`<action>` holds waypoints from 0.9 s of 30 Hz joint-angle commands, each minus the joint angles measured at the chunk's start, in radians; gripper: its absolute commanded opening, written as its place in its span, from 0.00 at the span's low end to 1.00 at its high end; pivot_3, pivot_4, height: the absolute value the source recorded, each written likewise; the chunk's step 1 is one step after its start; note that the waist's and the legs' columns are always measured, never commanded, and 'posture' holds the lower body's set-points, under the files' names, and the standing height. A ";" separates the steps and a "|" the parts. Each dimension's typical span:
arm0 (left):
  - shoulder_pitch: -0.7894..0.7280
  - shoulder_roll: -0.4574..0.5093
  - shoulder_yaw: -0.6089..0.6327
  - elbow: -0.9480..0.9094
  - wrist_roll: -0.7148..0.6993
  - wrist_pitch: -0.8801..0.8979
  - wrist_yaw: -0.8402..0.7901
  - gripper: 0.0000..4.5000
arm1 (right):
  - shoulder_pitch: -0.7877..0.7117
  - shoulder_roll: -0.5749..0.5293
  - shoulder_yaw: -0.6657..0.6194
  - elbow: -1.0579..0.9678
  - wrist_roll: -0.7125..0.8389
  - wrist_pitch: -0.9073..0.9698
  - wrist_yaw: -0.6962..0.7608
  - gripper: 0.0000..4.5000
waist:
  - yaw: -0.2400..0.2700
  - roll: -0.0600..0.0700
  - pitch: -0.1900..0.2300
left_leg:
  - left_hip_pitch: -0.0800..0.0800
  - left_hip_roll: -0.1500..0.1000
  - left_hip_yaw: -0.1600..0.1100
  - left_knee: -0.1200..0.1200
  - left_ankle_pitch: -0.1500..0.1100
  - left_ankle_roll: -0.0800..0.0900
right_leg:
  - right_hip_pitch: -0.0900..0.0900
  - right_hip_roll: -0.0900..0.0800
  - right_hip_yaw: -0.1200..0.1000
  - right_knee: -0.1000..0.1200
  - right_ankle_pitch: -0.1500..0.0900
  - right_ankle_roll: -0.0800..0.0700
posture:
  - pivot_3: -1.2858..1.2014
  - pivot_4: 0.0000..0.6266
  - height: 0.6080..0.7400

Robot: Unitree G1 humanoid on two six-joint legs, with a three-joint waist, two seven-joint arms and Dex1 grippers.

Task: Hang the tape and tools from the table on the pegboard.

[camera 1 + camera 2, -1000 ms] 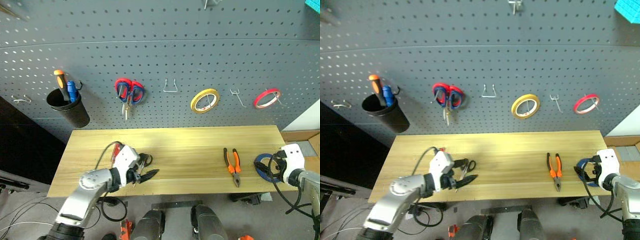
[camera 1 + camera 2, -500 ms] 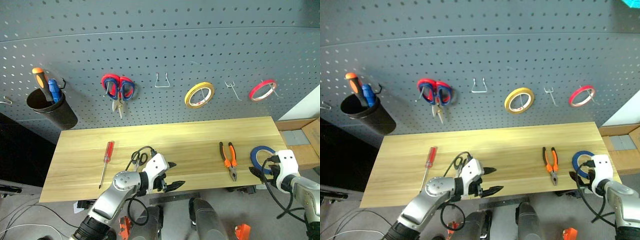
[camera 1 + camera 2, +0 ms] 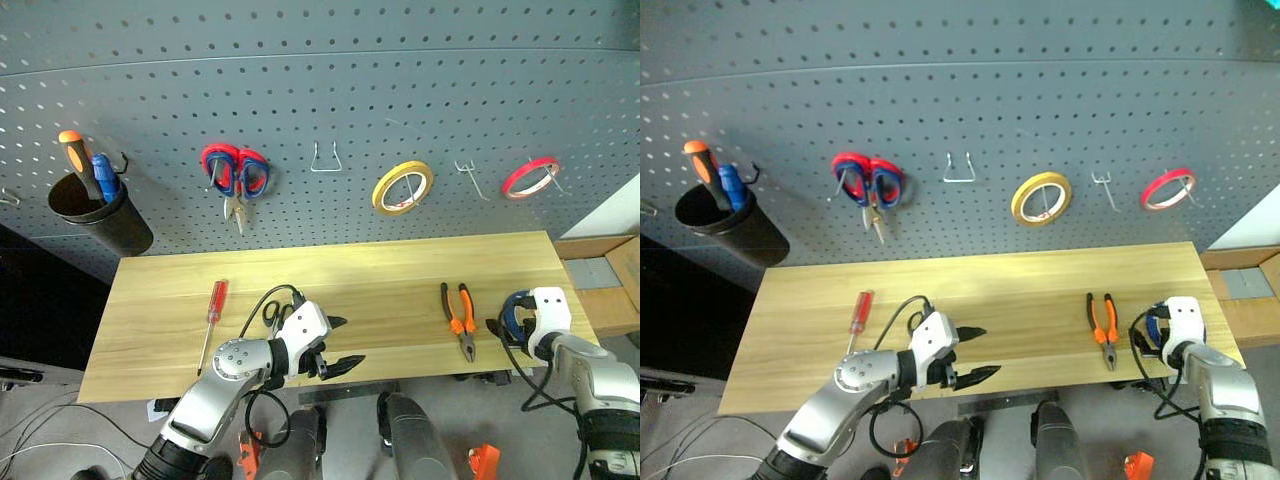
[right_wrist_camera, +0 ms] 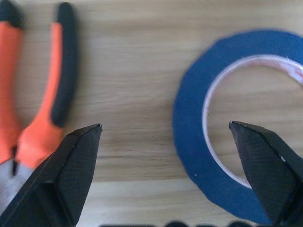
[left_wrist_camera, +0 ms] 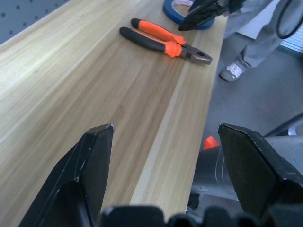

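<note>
Two grippers hover low over the table [image 3: 400, 275], both with fingers spread apart and holding nothing. The left gripper [image 3: 338, 345] sits at the table's front edge, with bare wood ahead of it; the black scissors [image 3: 277, 313] lie just behind its wrist and the screwdriver [image 3: 211, 310] farther out to its left. The right gripper [image 4: 173, 156] hangs right over the blue tape [image 4: 227, 118], near the table's right end, with the pliers [image 3: 459, 319] just to its left. Its wrist view shows one finger above open wood between pliers and tape, the other above the ring's hole. From the left wrist view, the pliers and tape lie well ahead along the front edge, with floor beyond. Above the table, the pegboard [image 3: 330, 90] has a free hook [image 3: 325, 160].
</note>
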 commanded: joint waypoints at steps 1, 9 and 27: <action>0.019 0.010 0.010 -0.061 -0.023 0.014 0.002 0.83 | -0.058 0.014 -0.019 0.045 -0.027 0.082 -0.097 1.00 | -0.001 0.000 0.000 | 0.000 0.000 0.000 0.000 0.000 0.000 | 0.000 0.000 0.000 0.000 0.000 0.000 | 0.47 0.54 1.00; 0.018 0.026 0.034 -0.093 -0.033 0.040 0.003 0.84 | -0.137 0.056 -0.097 0.122 -0.003 0.200 -0.187 0.87 | 0.003 -0.001 0.000 | 0.000 0.000 0.000 0.000 0.001 -0.001 | 0.000 0.000 0.000 0.000 0.000 0.000 | 0.47 0.52 1.00; -0.135 -0.033 0.051 0.059 -0.045 -0.037 0.009 0.84 | 0.036 0.043 -0.131 -0.352 0.001 0.155 -0.228 0.08 | 0.000 0.001 -0.001 | -0.003 -0.001 0.001 0.000 0.001 -0.002 | -0.003 0.000 0.000 0.000 0.001 0.001 | 0.42 0.47 1.00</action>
